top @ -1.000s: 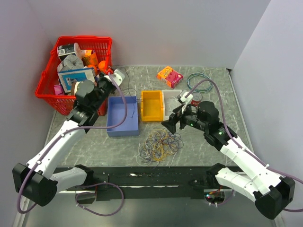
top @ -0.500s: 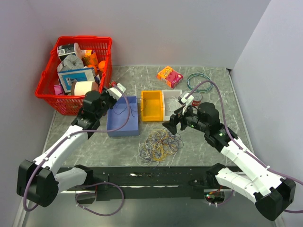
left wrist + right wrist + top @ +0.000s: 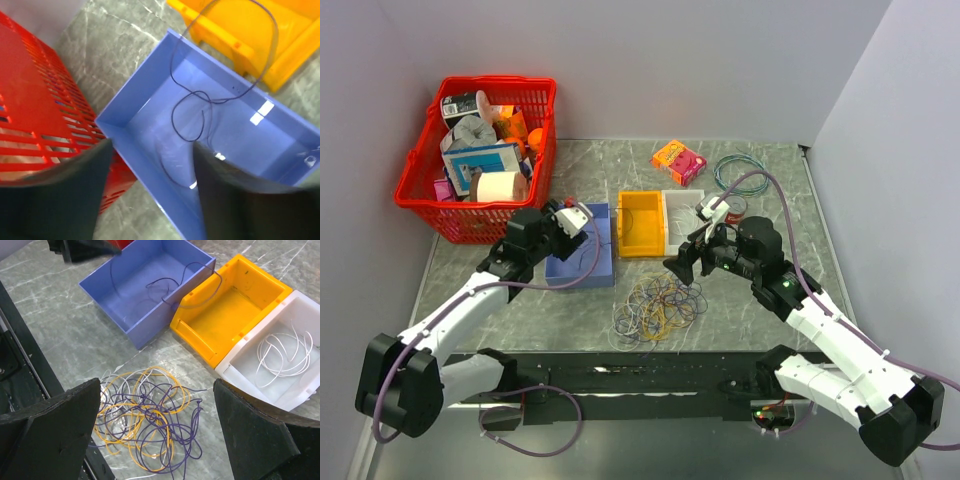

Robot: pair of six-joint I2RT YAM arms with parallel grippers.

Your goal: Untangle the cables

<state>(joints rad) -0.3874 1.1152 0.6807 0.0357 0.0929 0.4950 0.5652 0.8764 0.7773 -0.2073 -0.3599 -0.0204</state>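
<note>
The cables (image 3: 658, 305) lie in a tangle of purple, yellow-orange and white loops on the table in front of the bins, seen closer in the right wrist view (image 3: 150, 425). My right gripper (image 3: 685, 265) (image 3: 157, 405) hangs open high above the tangle's far edge, holding nothing. One loose purple cable (image 3: 200, 100) (image 3: 165, 287) lies in the blue bin (image 3: 560, 272) (image 3: 150, 95), with a loop draped over the yellow bin's (image 3: 642, 222) (image 3: 280, 60) wall. My left gripper (image 3: 578, 218) (image 3: 150, 150) is open over the blue bin's far-left part, with nothing between its fingers. A white cable (image 3: 282, 352) rests in the white bin (image 3: 240, 362).
A red basket (image 3: 498, 82) (image 3: 30, 100) full of items stands at the back left, close to the blue bin. An orange box (image 3: 678, 160) and a teal coiled ring of wire (image 3: 738, 168) sit at the back right. A black rail (image 3: 640, 378) runs along the near edge.
My left gripper swung from beside the red basket to over the blue bin and opened. The purple cable now lies loose in the bin. The right arm barely moved.
</note>
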